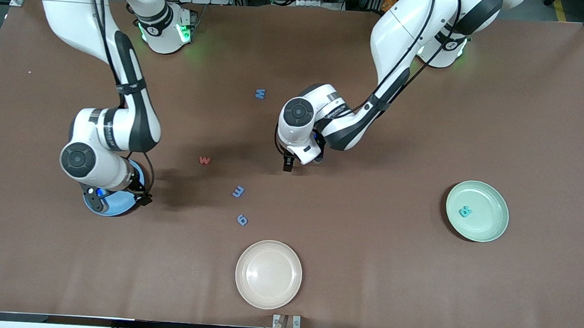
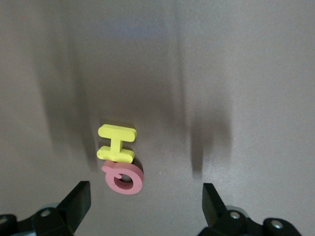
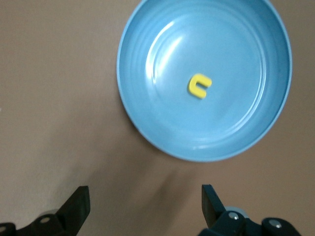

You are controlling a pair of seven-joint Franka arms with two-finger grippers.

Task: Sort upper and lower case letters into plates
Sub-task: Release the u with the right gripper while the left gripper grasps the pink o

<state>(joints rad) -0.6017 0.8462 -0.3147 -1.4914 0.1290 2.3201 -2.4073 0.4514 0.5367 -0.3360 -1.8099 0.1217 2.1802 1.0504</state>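
Left wrist view shows the left pincer [image 2: 142, 206] hanging fingers apart over a yellow H [image 2: 116, 143] touching a pink loop-shaped letter [image 2: 123, 178] on the bench [image 1: 426, 116]; closing on one looks next. The right pincer [image 3: 142, 209], also apart, hovers by the blue plate [image 3: 147, 108] holding a yellow letter [image 3: 199, 85].

The foam pieces are themselves the only legible signs. On the bench lie a blue W [image 1: 260, 94], a red w [image 1: 204, 160], a blue m [image 1: 238, 191] and a blue g [image 1: 242, 220]. The left wrist view shows a yellow H [image 2: 117, 142] touching a red piece [image 2: 123, 178] whose letter is unclear. The printing on the arms is unreadable.
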